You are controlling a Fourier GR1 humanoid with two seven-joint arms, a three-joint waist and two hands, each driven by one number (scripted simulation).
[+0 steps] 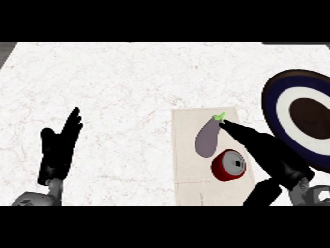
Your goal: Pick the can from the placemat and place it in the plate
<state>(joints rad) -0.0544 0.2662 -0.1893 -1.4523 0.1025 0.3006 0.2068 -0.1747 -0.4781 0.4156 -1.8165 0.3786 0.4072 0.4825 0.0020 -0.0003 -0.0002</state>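
The right hand (267, 147) stretches its fingers straight, holding nothing, just beside the can (229, 164) on the placemat (192, 123) (left hand (59, 145) rests open), so curling now risks nudging the adjacent eggplant (207, 138) or toppling the can.

1. The placemat (188, 145) lies on the counter (125, 82), right of centre and towards the near edge.
2. The eggplant (207, 138) lies on the placemat, lengthwise from far to near.
3. The can (229, 165) stands on the placemat, just beside the eggplant's near end, to its right.
4. The plate (271, 104) sits on the counter right of the placemat.
5. The right hand (263, 147) lies over the placemat's right edge, between can and plate.
6. The left hand (59, 145) rests well left of the placemat.
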